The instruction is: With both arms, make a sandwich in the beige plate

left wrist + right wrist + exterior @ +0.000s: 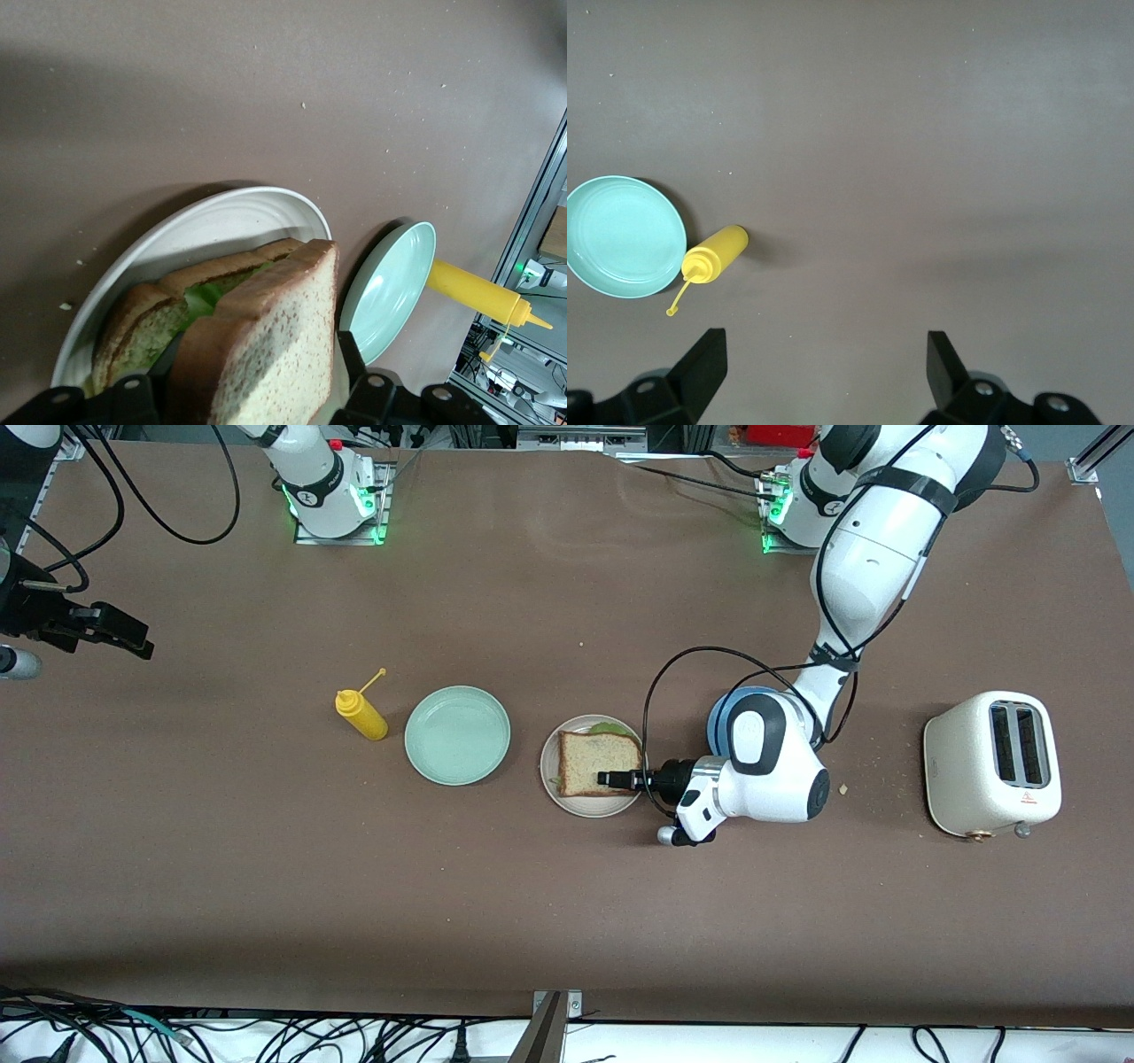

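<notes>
Matt brown table covering [532,921]; glossy glazed beige plate [221,221] and mint-green plate [457,735]; coarse, porous bread of the sandwich [599,763]; smooth yellow plastic bottle [361,715]; satin cream toaster [990,763].

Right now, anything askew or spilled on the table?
Minor only: crumbs lie scattered on the table between the blue plate and the toaster. The sandwich sits square on the beige plate; the mustard bottle stands upright.
</notes>
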